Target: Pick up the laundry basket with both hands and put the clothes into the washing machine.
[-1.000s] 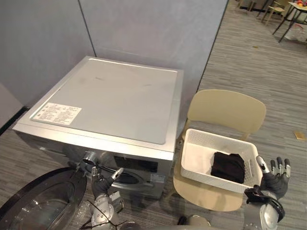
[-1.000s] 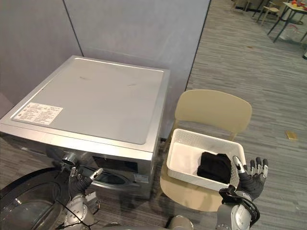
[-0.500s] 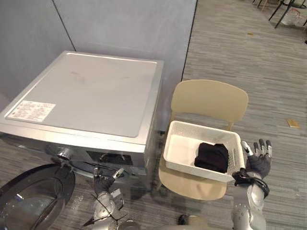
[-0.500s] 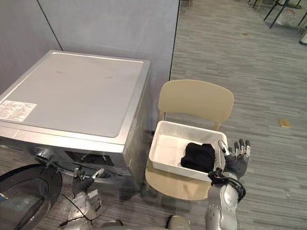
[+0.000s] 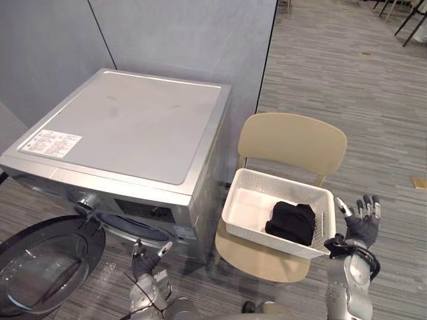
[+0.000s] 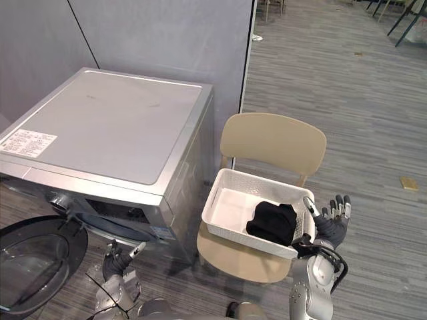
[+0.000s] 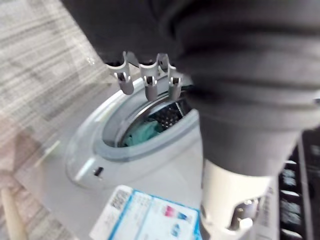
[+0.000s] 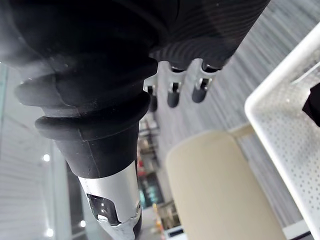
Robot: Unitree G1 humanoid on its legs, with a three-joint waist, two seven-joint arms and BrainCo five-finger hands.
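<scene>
Fingers spread on my right hand (image 5: 362, 228) and left hand (image 5: 144, 263); left wrist view adds teal cloth (image 7: 142, 134) inside silver washing machine (image 5: 133, 127).

Washing machine (image 5: 133, 130): drum mouth mostly hidden under own front edge in head views. Print on top sticker (image 5: 50, 143) too small to read.
Open door (image 5: 50, 263) in front of washing machine: cut off by picture edge.
Inside drum: teal lump (image 7: 142, 135), blurred, cannot tell what.
Chair (image 5: 293, 143) right of washing machine: seat mostly hidden under laundry basket (image 5: 273, 241), legs hidden.
Black clothes (image 5: 291, 223): lower part hidden behind basket's near wall.
My left hand (image 7: 150, 80) and my right hand (image 8: 173, 92): in wrist views, fingers half hidden behind own ribbed covers.
</scene>
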